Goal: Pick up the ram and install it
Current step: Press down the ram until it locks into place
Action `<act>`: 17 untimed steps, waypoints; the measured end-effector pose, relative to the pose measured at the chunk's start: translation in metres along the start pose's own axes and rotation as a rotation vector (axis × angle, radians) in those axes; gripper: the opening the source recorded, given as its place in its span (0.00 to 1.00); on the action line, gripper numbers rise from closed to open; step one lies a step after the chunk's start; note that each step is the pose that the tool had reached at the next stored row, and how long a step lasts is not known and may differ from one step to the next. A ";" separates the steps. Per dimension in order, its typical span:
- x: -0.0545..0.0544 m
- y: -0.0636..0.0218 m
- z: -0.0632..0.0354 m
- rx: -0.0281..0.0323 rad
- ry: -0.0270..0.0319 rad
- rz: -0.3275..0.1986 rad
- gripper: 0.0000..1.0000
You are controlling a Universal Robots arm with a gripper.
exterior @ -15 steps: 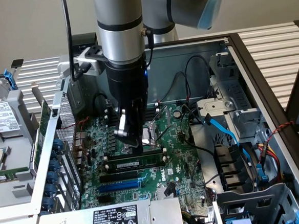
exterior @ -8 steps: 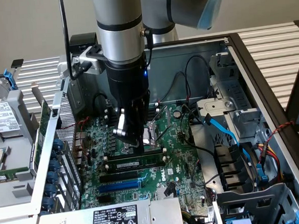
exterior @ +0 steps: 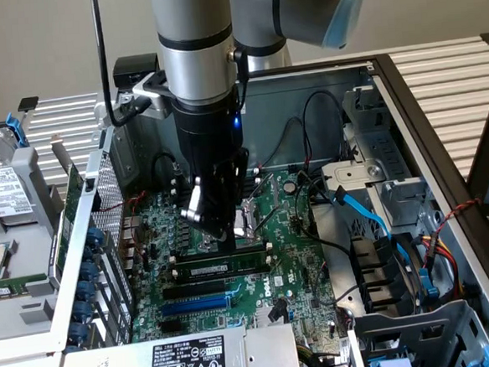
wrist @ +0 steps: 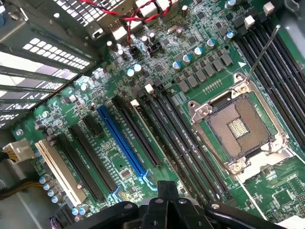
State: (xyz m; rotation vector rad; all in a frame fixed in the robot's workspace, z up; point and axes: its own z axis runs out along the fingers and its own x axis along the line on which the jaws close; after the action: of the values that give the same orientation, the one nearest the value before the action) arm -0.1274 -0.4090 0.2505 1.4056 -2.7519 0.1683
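Note:
The ram (exterior: 225, 264), a long green stick with a small white label, stands on edge in one of the black memory slots of the motherboard (exterior: 288, 273) inside the open computer case. My gripper (exterior: 221, 233) hangs just above and slightly behind the ram's middle, apart from it. In the wrist view the two black fingertips (wrist: 163, 190) press together with nothing between them, over the row of black memory slots (wrist: 188, 143). The blue expansion slot (wrist: 121, 140) lies beside those slots.
The open CPU socket (wrist: 240, 126) with its metal lever sits beside the memory slots. Blue and black cables (exterior: 382, 224) and drive cages crowd the exterior view's right. A power supply (exterior: 186, 362) sits at the front and a metal side frame (exterior: 79, 212) at the exterior view's left.

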 end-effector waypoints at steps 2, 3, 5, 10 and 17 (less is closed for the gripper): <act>0.000 0.0000 0.0000 -0.0010 0.0010 0.026 0.10; 0.000 0.0000 0.0001 0.0009 -0.0006 0.048 0.10; 0.000 0.0000 0.0002 0.0053 -0.0039 0.069 0.10; 0.000 0.0000 0.0000 0.0091 -0.0055 0.130 0.10; 0.000 0.0000 0.0001 0.0159 -0.0100 0.210 0.10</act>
State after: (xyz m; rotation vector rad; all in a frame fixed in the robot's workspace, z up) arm -0.1273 -0.4089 0.2504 1.1208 -2.9080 0.1914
